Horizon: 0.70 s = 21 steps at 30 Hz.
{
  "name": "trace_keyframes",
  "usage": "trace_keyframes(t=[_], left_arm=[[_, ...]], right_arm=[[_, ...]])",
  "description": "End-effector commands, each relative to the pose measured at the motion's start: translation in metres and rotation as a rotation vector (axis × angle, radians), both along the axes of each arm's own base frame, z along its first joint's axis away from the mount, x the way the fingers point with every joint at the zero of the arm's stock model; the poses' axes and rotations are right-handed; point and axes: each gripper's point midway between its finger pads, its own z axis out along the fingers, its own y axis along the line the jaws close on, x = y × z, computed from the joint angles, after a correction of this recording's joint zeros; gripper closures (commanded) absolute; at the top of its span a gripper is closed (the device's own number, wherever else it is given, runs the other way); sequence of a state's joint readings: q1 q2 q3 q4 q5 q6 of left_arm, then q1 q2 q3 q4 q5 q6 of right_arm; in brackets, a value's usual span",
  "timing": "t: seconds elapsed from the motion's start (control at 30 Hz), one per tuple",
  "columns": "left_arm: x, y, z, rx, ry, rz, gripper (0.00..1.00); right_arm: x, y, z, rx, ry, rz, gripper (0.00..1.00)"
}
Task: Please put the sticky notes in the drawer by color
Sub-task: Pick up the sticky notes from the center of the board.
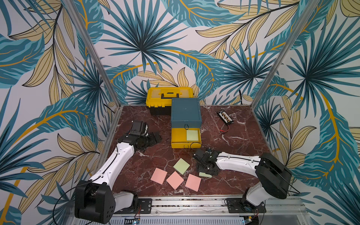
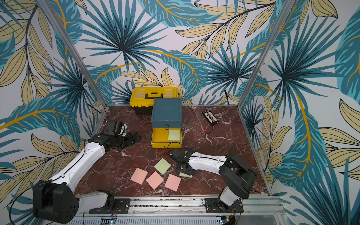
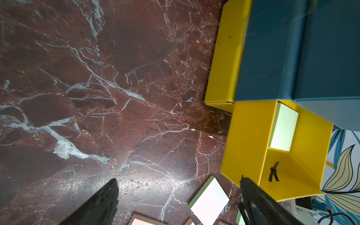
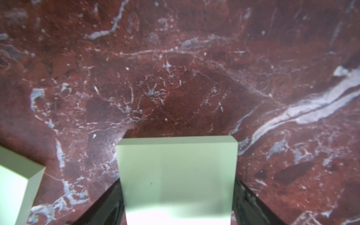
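Observation:
The teal drawer cabinet (image 1: 186, 113) (image 2: 166, 113) stands at mid-table with one yellow drawer (image 1: 176, 136) (image 3: 247, 136) pulled out; a green sticky note (image 1: 192, 135) (image 3: 283, 130) lies in it. Near the front lie three pink sticky notes (image 1: 159, 176) (image 1: 175, 180) (image 1: 193, 182) and a green one (image 1: 181, 166) (image 4: 13, 185). My right gripper (image 1: 206, 171) (image 4: 178, 194) is down on another green sticky note (image 1: 205, 174) (image 4: 175, 165), a finger against each side edge. My left gripper (image 1: 153, 137) (image 3: 178, 180) hovers open and empty left of the drawer.
A yellow toolbox (image 1: 169, 97) sits behind the cabinet. A black connector board (image 1: 225, 117) with red wires (image 1: 224, 131) lies at the back right. Metal frame posts and patterned walls bound the marble table (image 1: 243, 155).

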<state>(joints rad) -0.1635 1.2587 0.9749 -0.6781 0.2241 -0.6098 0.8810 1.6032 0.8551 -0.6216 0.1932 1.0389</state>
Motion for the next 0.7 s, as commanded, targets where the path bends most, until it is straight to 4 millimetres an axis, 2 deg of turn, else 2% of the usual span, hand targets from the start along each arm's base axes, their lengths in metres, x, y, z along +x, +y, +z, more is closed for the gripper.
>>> trace_keyframes(t=[0.0, 0.23, 0.37, 0.43, 0.6, 0.67], left_arm=[[-0.003, 0.005, -0.001, 0.011, 0.002, 0.010, 0.01], [-0.004, 0.005, -0.001, 0.013, 0.000, 0.009, 0.01], [-0.004, 0.006, -0.001, 0.015, -0.001, 0.012, 0.01], [-0.004, 0.006, -0.002, 0.015, 0.001, 0.011, 0.01], [-0.003, 0.004, -0.003, 0.009, 0.002, 0.011, 0.01], [-0.002, 0.004, -0.003, 0.003, 0.003, 0.013, 0.01]], right_arm=[[-0.016, -0.003, -0.027, 0.002, 0.085, 0.001, 0.21], [-0.015, -0.002, -0.023, 0.009, 0.079, 0.006, 0.25], [-0.011, -0.005, -0.004, 0.002, 0.041, 0.012, 0.25], [-0.006, -0.009, 0.016, -0.023, 0.009, 0.030, 0.25], [0.014, -0.021, 0.096, -0.070, -0.141, 0.078, 0.25], [0.019, -0.021, 0.117, -0.061, -0.185, 0.089, 0.25]])
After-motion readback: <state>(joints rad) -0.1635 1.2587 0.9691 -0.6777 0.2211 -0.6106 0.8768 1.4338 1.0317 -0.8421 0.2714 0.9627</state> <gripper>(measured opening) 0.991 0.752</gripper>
